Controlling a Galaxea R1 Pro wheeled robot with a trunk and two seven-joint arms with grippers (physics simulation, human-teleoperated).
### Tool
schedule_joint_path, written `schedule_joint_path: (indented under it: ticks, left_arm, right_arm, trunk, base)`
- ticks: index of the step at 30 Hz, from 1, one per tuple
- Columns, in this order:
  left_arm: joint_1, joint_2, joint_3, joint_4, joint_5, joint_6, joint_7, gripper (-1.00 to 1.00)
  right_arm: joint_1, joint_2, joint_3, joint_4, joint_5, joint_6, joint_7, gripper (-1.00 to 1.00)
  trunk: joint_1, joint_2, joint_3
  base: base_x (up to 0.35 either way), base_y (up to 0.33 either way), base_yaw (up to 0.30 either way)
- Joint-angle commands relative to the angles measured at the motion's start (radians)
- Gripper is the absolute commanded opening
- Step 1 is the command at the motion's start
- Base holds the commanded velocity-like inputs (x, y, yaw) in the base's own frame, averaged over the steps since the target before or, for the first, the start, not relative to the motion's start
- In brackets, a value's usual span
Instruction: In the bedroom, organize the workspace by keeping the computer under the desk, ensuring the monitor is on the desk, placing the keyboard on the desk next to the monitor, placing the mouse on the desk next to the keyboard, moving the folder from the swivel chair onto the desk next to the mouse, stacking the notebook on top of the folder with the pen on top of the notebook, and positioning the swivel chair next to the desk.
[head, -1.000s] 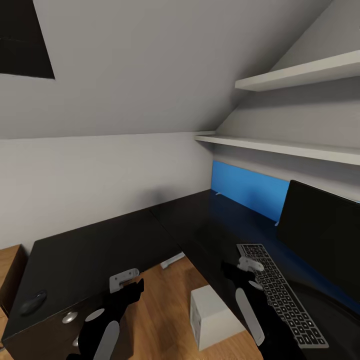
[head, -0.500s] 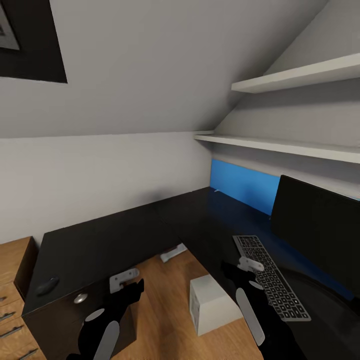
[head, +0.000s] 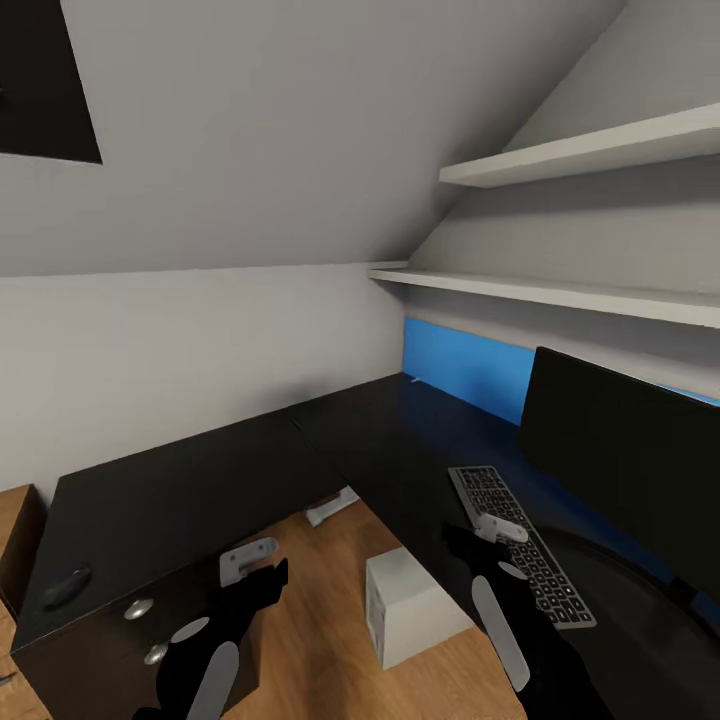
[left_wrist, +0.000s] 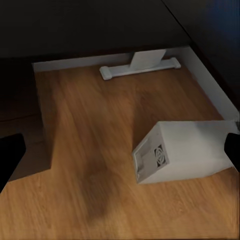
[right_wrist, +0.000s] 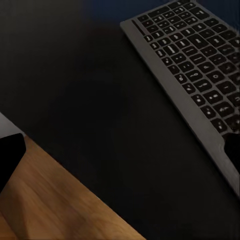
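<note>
room: pale grey walls, sloped ceiling, two white shelves (head: 580, 150) at 2 o'clock, light wood floor (head: 330, 610) inside the L.
desk (head: 200, 490): black L-shaped top, blue back panel (head: 460, 365) behind the right wing.
monitor (head: 620, 450): on the right wing, 3 o'clock, screen dark.
keyboard (head: 515, 540): flat on the desk just in front of the monitor.
mouse (head: 65, 587): on the left wing, 9 o'clock, well apart from the keyboard.
computer (head: 405, 607): white tower on the floor in the desk's nook, 6 o'clock.
left gripper (left_wrist: 120, 150): over the floor near the computer, fingers wide apart, nothing between.
right gripper (right_wrist: 120, 150): over the desk edge beside the keyboard, fingers wide apart, holding nothing.
</note>
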Motion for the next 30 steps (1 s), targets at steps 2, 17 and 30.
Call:
schedule_joint_path:
  ticks: [2, 17, 30]
  left_arm:
    - [-0.001, 0.0, -0.001, -0.002, 0.011, 0.002, 0.01, 1.0]
    - [-0.001, 0.0, -0.001, 0.0, 0.01, 0.002, 0.01, 1.0]
    - [-0.001, 0.001, -0.001, 0.0, 0.01, 0.0, 0.01, 1.0]
  right_arm:
    - [-0.001, 0.0, 0.002, -0.001, -0.008, 0.003, -0.008, 1.0]
    - [-0.001, -0.001, 0.002, -0.001, -0.008, 0.003, -0.008, 1.0]
    - [-0.001, -0.002, 0.001, 0.019, -0.005, -0.015, -0.005, 1.0]
  trunk:
    - [0.0, -0.001, -0.001]
    - [0.0, -0.001, -0.001]
    - [0.0, -0.001, -0.001]
  base:
    - [0.0, 0.0, -0.275]
    - [0.0, 0.0, -0.204]
    - [0.092, 0.0, -0.01]
